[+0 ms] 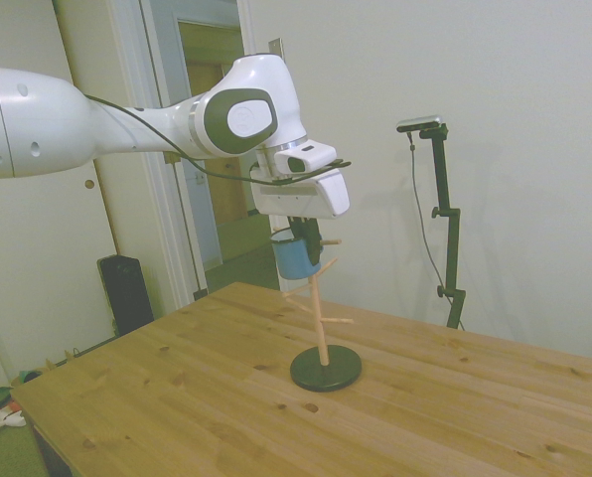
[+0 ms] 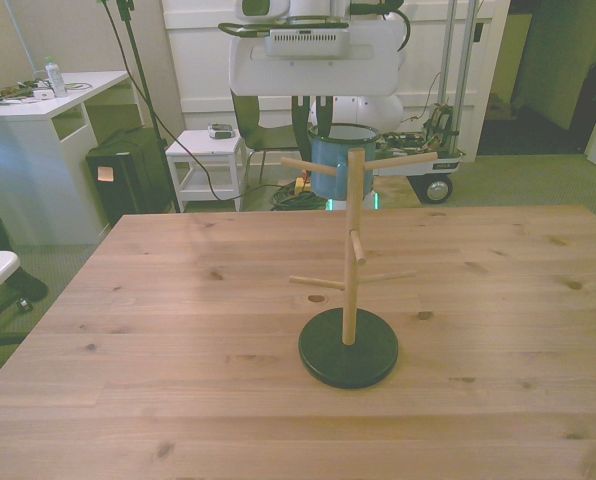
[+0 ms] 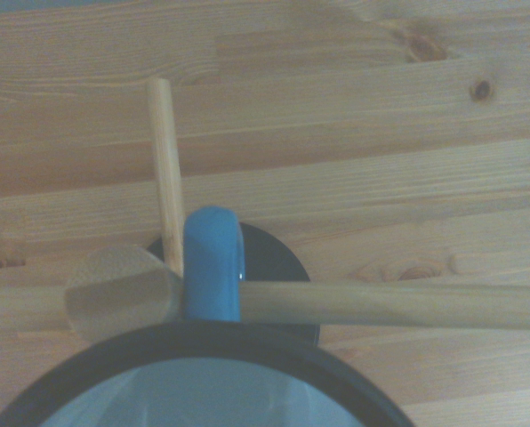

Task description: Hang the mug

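I am seeing the mug (image 1: 296, 258) being held upright in the air, level with the top of the wooden mug tree (image 2: 350, 250) and on the robot's side of its post. In the wrist view the mug's (image 3: 194, 378) dark rim is filling the near edge, and its blue handle (image 3: 213, 267) is pointing toward the tree, lying over one of the top pegs (image 3: 389, 304) right beside the cut top of the post (image 3: 123, 294); I cannot tell whether handle and peg are touching. Another peg (image 3: 165, 169) is running away from the post across the wood below.

The end effector (image 1: 303, 237) is coming down onto the mug from above, its dark fingers clamped on the mug's rim. In the front view the mug (image 2: 334, 165) is sitting just behind the post, between the two top pegs, with the end effector (image 2: 323, 112) directly over it.

The tree is standing on a round dark base (image 2: 348, 348) near the middle of the wooden surface (image 2: 178, 330). Lower pegs are sticking out from the post at mid-height.
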Robot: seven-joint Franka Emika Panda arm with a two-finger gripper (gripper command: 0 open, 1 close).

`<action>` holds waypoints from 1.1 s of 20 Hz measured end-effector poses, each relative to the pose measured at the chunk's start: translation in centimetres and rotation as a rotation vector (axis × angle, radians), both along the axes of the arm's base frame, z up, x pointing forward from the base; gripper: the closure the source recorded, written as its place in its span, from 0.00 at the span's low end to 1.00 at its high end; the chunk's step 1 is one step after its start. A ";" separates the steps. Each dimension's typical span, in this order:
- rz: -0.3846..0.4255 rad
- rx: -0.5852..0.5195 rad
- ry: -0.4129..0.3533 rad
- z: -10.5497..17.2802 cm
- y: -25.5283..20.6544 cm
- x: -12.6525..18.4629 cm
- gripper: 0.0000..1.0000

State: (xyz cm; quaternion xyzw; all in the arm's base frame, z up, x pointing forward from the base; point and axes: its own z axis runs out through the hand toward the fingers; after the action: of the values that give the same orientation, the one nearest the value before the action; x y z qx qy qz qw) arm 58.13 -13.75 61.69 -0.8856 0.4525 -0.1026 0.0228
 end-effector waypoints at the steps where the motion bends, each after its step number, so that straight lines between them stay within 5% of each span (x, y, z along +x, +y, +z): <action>1: 0.000 0.000 0.000 0.0 0.0 0.0 1.00; 7: -0.002 -0.003 0.005 -0.4 -0.1 -0.6 1.00; 8: -0.002 -0.004 0.005 -0.4 -0.1 -0.7 0.00; 22: -0.012 -0.002 0.006 -0.4 -0.3 -0.9 0.00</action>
State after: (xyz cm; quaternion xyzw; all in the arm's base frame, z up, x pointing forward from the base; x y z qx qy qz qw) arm 57.19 -14.03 61.25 -0.8831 0.4578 -0.1004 0.0200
